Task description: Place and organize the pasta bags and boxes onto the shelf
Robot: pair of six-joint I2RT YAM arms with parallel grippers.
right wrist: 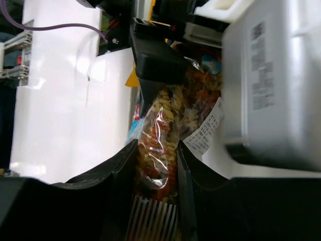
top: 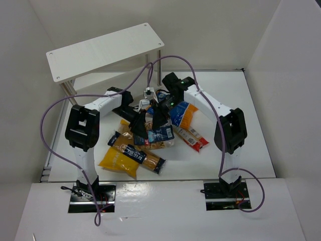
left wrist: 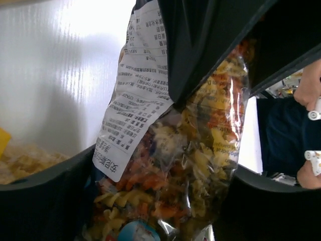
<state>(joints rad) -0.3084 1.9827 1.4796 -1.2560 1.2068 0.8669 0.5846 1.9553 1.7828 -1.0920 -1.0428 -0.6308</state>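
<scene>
A clear bag of tricolour spiral pasta (top: 159, 133) with a navy label and a white sticker is held between both grippers at the middle of the table. My left gripper (top: 139, 122) has the bag (left wrist: 175, 165) filling its jaws, touching both. My right gripper (top: 158, 116) is shut on the bag's narrow edge (right wrist: 158, 135), and its black finger (left wrist: 200, 45) shows at the top of the left wrist view. The white two-tier shelf (top: 105, 50) stands at the back left with nothing on its top board.
On the table lie a blue bag with an orange end (top: 183, 114), a narrow red packet (top: 191, 136), a yellow-orange bag (top: 118, 161) and another clear bag with a navy label (top: 138, 153). White walls enclose the table.
</scene>
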